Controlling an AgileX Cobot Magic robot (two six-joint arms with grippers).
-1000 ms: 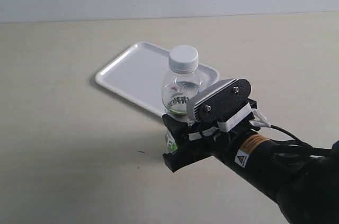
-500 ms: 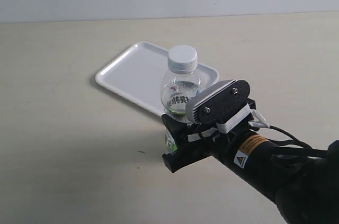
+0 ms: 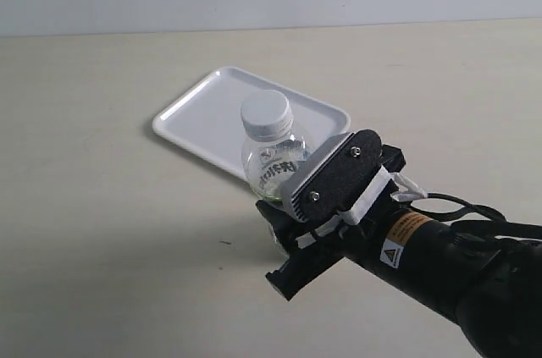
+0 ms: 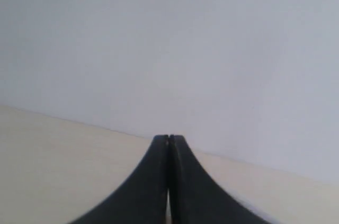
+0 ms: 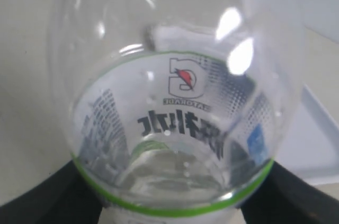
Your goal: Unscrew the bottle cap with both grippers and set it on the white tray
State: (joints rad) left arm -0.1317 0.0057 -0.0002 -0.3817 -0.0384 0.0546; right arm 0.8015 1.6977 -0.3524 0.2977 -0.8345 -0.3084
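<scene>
Black right gripper (image 3: 281,206) clamps the clear plastic bottle (image 3: 271,159), likely light and slick. Black left gripper (image 4: 169,144) is pressed together; grip the round white cap (image 3: 265,112) by its sides.

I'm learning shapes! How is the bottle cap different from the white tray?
The bottle cap is small and round; the white tray is big, flat and rectangular with rounded corners. The bottle cap sits up on top of the bottle; the white tray lies flat on the table. Both are white.
</scene>
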